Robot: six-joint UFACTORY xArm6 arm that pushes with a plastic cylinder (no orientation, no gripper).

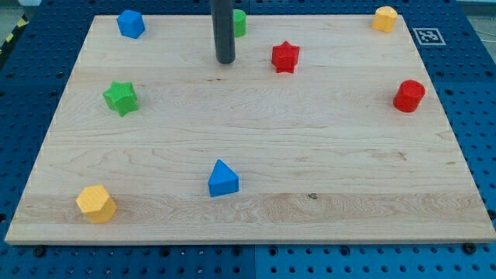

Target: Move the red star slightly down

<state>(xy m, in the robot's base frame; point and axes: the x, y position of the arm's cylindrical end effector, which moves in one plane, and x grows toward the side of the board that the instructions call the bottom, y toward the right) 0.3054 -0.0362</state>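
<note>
The wooden board carried every block, and each stood apart from the others. The rod came straight down from the view's top, upright, and my tip rested on the board just to the view's left of the red star, with a clear gap between them. There was no pincer on this arm, only the bare rod, so nothing was gripped.

The red star sat in the upper middle of the board, flat on its base; it showed no long axis, and one point faced the view's top. A green block, only its left edge hidden behind the rod, lay up and left of the star. Far left of the star were the blue block near the top edge and the green star lower down. Right of the star stood the red cylinder, and the yellow block was in the top right corner. Well below the star lay the blue triangular block, and the yellow hexagonal block was at the bottom left
</note>
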